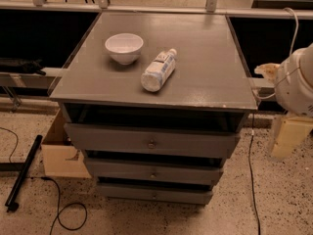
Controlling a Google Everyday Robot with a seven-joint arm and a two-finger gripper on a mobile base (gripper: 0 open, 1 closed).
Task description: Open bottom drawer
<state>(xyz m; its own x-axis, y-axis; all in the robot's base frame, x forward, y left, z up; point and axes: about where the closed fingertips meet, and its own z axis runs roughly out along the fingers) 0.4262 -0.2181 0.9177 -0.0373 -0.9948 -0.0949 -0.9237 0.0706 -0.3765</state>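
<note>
The grey cabinet (195, 77) stands in the middle of the camera view with three drawer fronts stacked below its top. The bottom drawer (122, 191) is the narrowest and lowest front, near the floor, with a small round knob (154, 196) at its centre. Its front sits close under the middle drawer (117, 169). My gripper (289, 133) is at the right edge of the view, below the white rounded arm (298, 82). It is to the right of the cabinet, higher than the cabinet top, and touches nothing.
A white bowl (124, 47) and a plastic bottle (158, 70) lying on its side rest on the cabinet top. A cardboard box (58, 158) stands by the cabinet's left side. Black cables (58, 214) and a black bar (22, 173) lie on the speckled floor at left. A cable (252, 180) runs down at right.
</note>
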